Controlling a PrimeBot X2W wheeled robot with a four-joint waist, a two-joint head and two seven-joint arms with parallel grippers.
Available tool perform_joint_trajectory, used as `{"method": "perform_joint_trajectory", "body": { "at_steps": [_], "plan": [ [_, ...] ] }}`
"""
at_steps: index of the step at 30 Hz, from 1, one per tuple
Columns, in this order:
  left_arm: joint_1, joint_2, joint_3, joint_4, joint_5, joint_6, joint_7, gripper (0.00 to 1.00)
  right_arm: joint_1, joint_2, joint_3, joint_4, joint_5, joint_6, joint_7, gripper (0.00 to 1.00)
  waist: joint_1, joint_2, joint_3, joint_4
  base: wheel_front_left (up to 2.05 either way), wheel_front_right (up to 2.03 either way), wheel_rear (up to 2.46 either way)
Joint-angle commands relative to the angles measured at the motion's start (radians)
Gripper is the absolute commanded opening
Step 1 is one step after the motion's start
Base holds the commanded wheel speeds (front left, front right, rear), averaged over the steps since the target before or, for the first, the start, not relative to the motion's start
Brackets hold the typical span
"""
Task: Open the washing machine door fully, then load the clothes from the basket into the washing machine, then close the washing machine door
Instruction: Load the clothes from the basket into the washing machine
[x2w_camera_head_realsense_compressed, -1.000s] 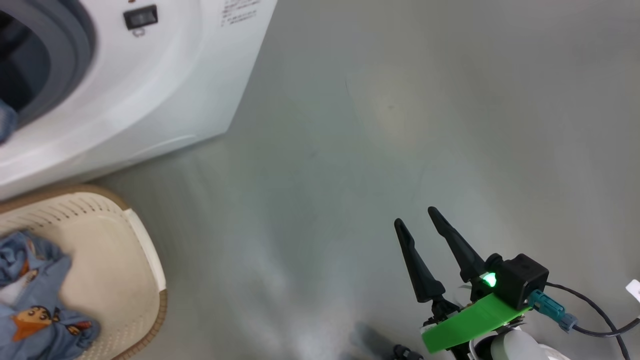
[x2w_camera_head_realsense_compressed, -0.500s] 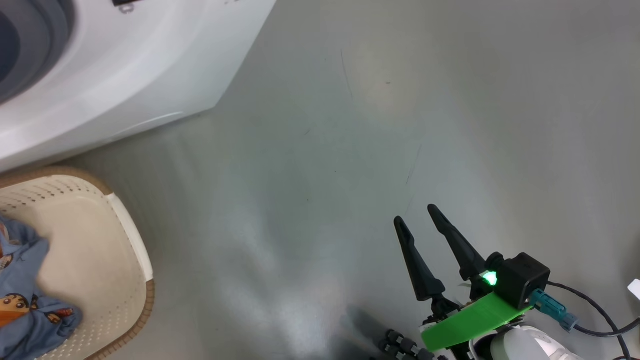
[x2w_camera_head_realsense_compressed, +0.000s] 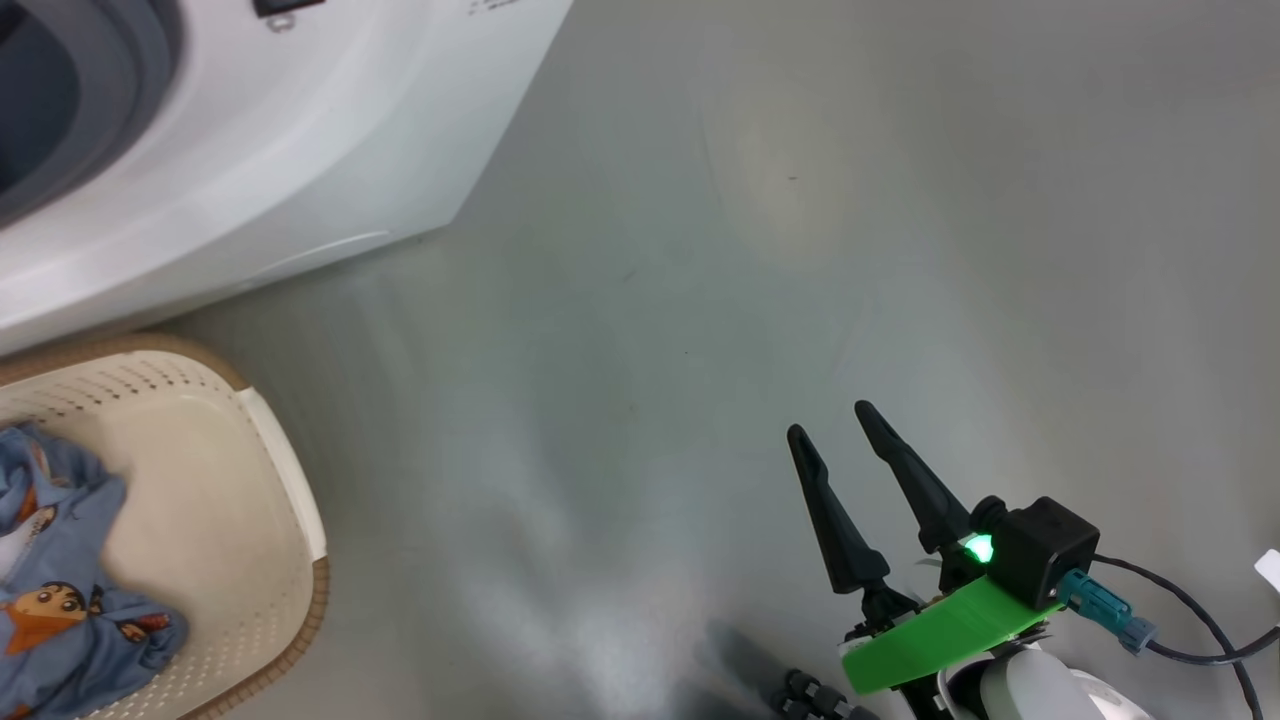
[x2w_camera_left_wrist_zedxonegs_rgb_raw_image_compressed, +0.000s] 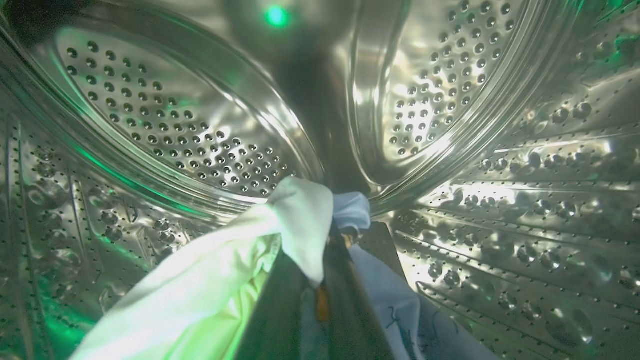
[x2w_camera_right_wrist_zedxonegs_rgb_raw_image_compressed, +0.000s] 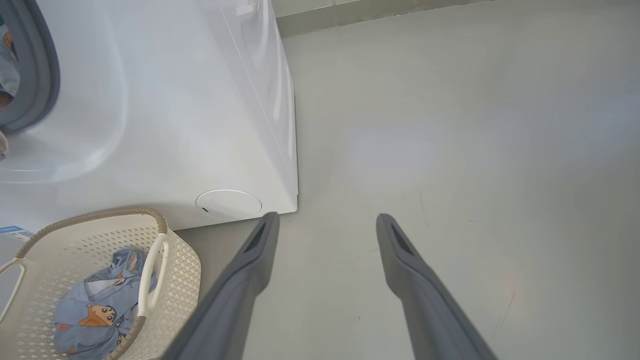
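Observation:
Inside the washing machine's steel perforated drum (x2w_camera_left_wrist_zedxonegs_rgb_raw_image_compressed: 165, 125), my left gripper (x2w_camera_left_wrist_zedxonegs_rgb_raw_image_compressed: 332, 235) is shut on clothes: a cream-white piece (x2w_camera_left_wrist_zedxonegs_rgb_raw_image_compressed: 200, 285) draped to the left and pale blue fabric (x2w_camera_left_wrist_zedxonegs_rgb_raw_image_compressed: 352, 210) at the fingertips. The white washing machine (x2w_camera_head_realsense_compressed: 260, 150) stands at the upper left, its grey gasket (x2w_camera_right_wrist_zedxonegs_rgb_raw_image_compressed: 37, 75) framing a bit of blue printed cloth (x2w_camera_right_wrist_zedxonegs_rgb_raw_image_compressed: 7, 70). The cream basket (x2w_camera_head_realsense_compressed: 290, 480) on the floor in front of it holds a blue garment with orange prints (x2w_camera_head_realsense_compressed: 70, 610). My right gripper (x2w_camera_head_realsense_compressed: 829, 420) hovers open over bare floor. The washing machine door is out of view.
Grey floor (x2w_camera_head_realsense_compressed: 800, 200) spreads to the right of the machine and around my right gripper (x2w_camera_right_wrist_zedxonegs_rgb_raw_image_compressed: 327, 217). The basket (x2w_camera_right_wrist_zedxonegs_rgb_raw_image_compressed: 185, 270) sits close against the machine's front, below a round cap (x2w_camera_right_wrist_zedxonegs_rgb_raw_image_compressed: 229, 204). A black cable (x2w_camera_head_realsense_compressed: 1190, 630) trails at the lower right.
The head camera has swung slightly, shifting the whole picture. Blue cloth seen at the machine's mouth a second ago is out of that picture. The right gripper stays open in place.

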Motion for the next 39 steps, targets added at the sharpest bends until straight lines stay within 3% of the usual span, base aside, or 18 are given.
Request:
{"method": "perform_joint_trajectory", "body": {
  "at_steps": [1,3,4,5,15,26,39],
  "plan": [
    [-0.022,0.032,-0.001,0.000,0.009,0.009,0.005,0.18,0.019,-0.012,0.018,-0.013,0.011,0.009,-0.005,1.00,0.0000,0.0000,-0.009,0.008,0.00,0.00,0.00],
    [-0.032,0.022,-0.008,0.034,0.010,0.012,0.006,0.48,0.020,-0.012,0.017,-0.010,0.011,0.009,-0.005,1.00,0.0000,0.0000,-0.021,0.014,0.00,0.00,0.00],
    [-0.035,0.017,-0.013,0.051,0.012,0.016,0.010,0.82,0.020,-0.012,0.017,-0.009,0.010,0.009,-0.005,1.00,0.0000,0.0000,-0.027,0.018,0.00,0.00,0.00],
    [-0.038,0.011,-0.016,0.068,0.011,0.021,0.015,1.00,0.021,-0.012,0.017,-0.007,0.010,0.009,-0.005,1.00,0.0000,0.0000,-0.032,0.022,0.00,0.00,0.00],
    [-0.039,-0.050,-0.030,0.171,0.001,0.072,0.029,1.00,0.013,-0.012,0.011,0.003,0.002,0.009,-0.005,1.00,0.0000,0.0000,-0.089,0.063,0.00,0.00,0.00],
    [0.015,-0.125,-0.016,0.205,-0.053,0.075,0.009,1.00,0.015,-0.012,-0.017,0.009,-0.013,0.009,-0.005,1.00,0.0000,0.0000,-0.149,0.118,0.00,0.00,0.00],
    [0.167,-0.233,-0.018,0.070,-0.095,0.083,-0.007,1.00,0.006,-0.012,-0.052,0.005,-0.019,0.009,-0.005,1.00,0.0000,0.0000,-0.162,0.206,0.00,0.00,0.00]
  ]
}}
